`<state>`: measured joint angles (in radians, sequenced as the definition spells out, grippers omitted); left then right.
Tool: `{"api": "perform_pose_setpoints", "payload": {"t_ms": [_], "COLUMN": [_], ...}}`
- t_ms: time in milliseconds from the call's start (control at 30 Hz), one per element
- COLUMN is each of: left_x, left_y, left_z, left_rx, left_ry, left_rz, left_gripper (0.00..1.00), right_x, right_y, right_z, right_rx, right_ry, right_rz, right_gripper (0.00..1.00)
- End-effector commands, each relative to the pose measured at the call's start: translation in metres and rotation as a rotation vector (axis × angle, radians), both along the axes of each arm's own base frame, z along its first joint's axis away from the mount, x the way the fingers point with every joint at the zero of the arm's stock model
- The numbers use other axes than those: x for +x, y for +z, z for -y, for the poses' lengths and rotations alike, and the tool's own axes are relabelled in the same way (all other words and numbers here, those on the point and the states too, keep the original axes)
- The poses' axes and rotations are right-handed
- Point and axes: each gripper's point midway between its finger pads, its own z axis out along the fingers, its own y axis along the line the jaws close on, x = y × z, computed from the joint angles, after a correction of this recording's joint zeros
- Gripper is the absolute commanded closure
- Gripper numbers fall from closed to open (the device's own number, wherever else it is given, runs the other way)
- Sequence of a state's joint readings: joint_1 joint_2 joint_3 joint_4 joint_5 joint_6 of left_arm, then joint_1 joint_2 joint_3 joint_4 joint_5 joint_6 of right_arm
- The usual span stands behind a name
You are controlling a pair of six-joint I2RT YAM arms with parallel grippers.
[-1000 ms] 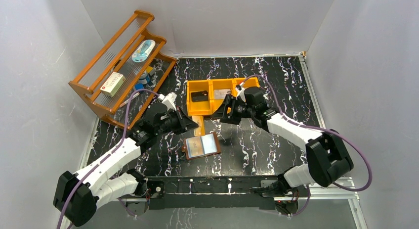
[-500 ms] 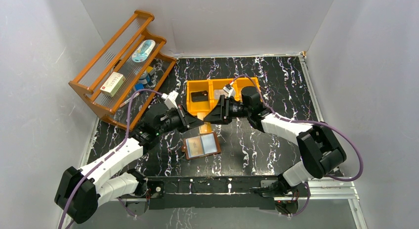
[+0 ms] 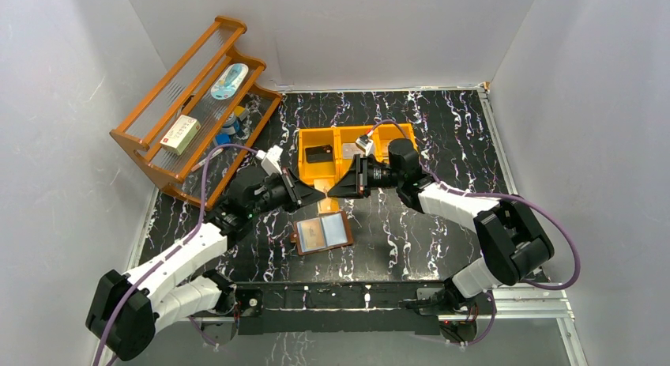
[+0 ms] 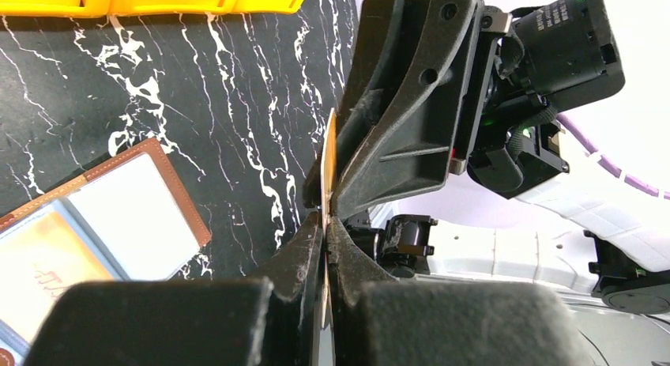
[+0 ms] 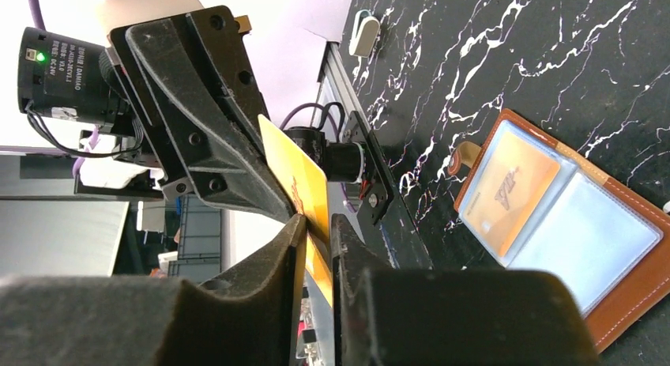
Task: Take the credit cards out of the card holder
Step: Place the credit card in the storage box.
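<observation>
Two grippers met nose to nose above the black marbled table point(image 3: 442, 129), an orange card point(image 5: 292, 172) standing on edge between them. The left gripper point(image 4: 324, 224) was clenched on one end. The right gripper point(image 5: 318, 232) had its jaws either side of the other end and, judging by the tight gap, seemed to pinch it too. Just below them the card holder point(image 5: 581, 239) lay open, a second orange card point(image 5: 510, 188) in one clear pocket. Beyond the grippers stood an orange bin point(image 3: 357, 130) holding a black card point(image 3: 319, 153).
</observation>
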<state>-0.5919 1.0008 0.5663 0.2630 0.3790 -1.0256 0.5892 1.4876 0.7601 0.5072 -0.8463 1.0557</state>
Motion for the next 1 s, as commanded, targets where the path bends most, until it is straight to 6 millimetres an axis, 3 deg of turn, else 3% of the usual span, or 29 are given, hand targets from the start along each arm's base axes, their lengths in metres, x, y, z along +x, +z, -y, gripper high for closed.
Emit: {"api": "perform_pose_setpoints", "payload": {"t_ms": [0, 200, 367, 467, 633, 733, 900, 967], "left_x": [0.002, 0.005, 0.006, 0.006, 0.002, 0.0, -0.001, -0.002], "left_y": [0.007, 0.004, -0.003, -0.008, -0.014, -0.018, -0.019, -0.018], "left_z": [-0.008, -0.021, -0.034, -0.042, -0.05, -0.054, -0.065, -0.069], "left_rx": [0.006, 0.1, 0.172, 0.213, 0.257, 0.28, 0.308, 0.314], "left_ry": [0.034, 0.074, 0.118, 0.147, 0.155, 0.165, 0.206, 0.219], "left_rz": [0.041, 0.056, 0.044, 0.035, 0.021, 0.011, 0.021, 0.031], "left_gripper": [0.97, 0.8, 0.4, 0.25, 0.17, 0.16, 0.1, 0.07], "right_x": [-0.005, 0.001, 0.01, 0.024, 0.065, 0.089, 0.13, 0.141], "right_y": [0.023, 0.022, 0.02, 0.018, 0.014, 0.021, 0.034, 0.036], "right_z": [-0.001, 0.0, 0.004, 0.01, 0.037, 0.057, 0.113, 0.128], "right_rx": [0.069, 0.058, 0.01, -0.064, -0.312, -0.45, -0.741, -0.846], "right_ry": [0.037, -0.008, -0.081, -0.145, -0.283, -0.353, -0.547, -0.538], "right_rz": [0.074, 0.102, 0.143, 0.203, 0.395, 0.541, 0.777, 0.883], "right_gripper": [0.8, 0.98, 1.0, 1.0, 1.0, 1.0, 1.0, 1.0]}}
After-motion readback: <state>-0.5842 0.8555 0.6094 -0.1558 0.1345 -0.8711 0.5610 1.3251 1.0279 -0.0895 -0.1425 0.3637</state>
